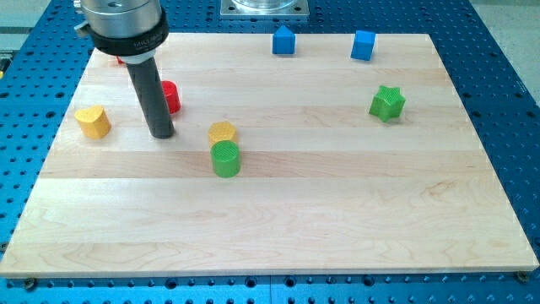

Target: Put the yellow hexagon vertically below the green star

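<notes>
Yellow hexagon (222, 133): board centre-left, touching green cylinder (226, 159) at its 6 o'clock. Green star (387, 103): well apart, 2 o'clock. My tip (162, 134): bare rod, nothing grasped, 9 o'clock of hexagon; half hides red block (171, 96), shape unclear. Wooden board (337, 211).

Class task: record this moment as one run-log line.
tip: left of yellow hexagon block, apart | hexagon: touching green cylinder block | green star block: far right | goal: not met
</notes>
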